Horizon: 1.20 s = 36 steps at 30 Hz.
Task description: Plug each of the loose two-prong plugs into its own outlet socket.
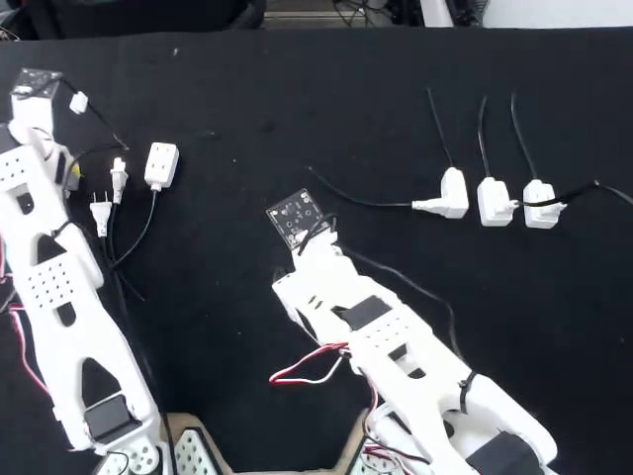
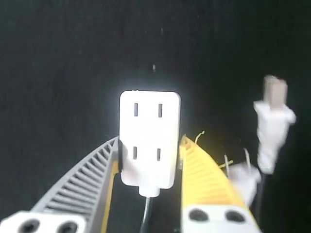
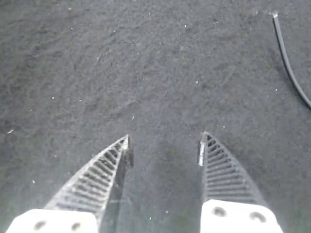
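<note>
outlet block [image 1: 161,165] flat on black cloth [image 1: 257,109], both sockets bare, nothing plugged in. near plug [image 1: 118,179] just beside block, far plug [image 1: 100,212] a bit further off on same side; both loose. left gripper [image 2: 149,141] jaws apart, block seen between them, looks gripped. right gripper [image 3: 164,143] jaws apart over cloth, well away from block, holds nothing. three white adapters [image 1: 494,201] far from block; plugged or not, cannot tell. judged: start stage, both plugs left to do.
</note>
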Tool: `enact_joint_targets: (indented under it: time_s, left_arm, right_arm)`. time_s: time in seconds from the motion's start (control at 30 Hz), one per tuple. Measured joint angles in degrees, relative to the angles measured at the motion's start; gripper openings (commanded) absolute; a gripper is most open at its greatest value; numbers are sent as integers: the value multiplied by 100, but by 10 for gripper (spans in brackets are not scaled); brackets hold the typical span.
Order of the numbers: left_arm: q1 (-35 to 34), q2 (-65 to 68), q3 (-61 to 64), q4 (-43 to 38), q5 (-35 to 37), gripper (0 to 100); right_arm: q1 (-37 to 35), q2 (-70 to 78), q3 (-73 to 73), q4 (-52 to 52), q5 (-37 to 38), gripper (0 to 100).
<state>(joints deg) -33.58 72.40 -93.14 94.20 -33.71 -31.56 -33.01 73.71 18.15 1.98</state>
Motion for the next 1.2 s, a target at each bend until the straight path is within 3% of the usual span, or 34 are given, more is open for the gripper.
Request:
enact_joint_targets:
  time_s: [0.1, 0.37, 0.63, 0.93, 1.1, 1.2]
  left_arm:
    - [-26, -360, 0, 484, 141, 30]
    - [-484, -1108, 0, 651, 1345, 29]
    - [-1679, -2180, 308, 651, 2136, 29]
    - [-2321, -3921, 3402, 651, 2391, 30]
    - [-2215, -5240, 5371, 651, 2400, 30]
    - [-1820, -5996, 6435, 642, 2409, 30]
  right_arm:
    - [0, 0, 0, 0, 0, 208]
    - [0, 0, 0, 0, 0, 208]
    - [0, 0, 0, 0, 0, 208]
    - [0, 0, 0, -9, 0, 208]
    - [0, -35, 0, -9, 0, 208]
    - [0, -35, 0, -9, 0, 208]
